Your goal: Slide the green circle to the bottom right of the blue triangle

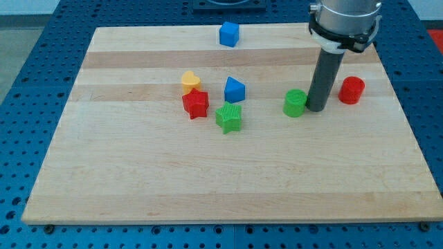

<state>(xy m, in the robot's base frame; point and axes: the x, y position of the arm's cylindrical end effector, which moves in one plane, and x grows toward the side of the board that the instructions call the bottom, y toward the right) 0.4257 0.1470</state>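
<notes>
The green circle [295, 103] is a short green cylinder on the wooden board [208, 187], right of the middle. My tip [318, 108] stands right against its right side, touching or nearly touching it. The blue triangle [234, 90] sits to the green circle's left, about a hand's width away, near the board's middle.
A green star [228, 117] lies just below the blue triangle. A red star [196, 104] and a yellow heart-like block [190, 81] sit to its left. A red cylinder [351, 90] is right of my tip. A blue cube [229, 34] is at the view's top.
</notes>
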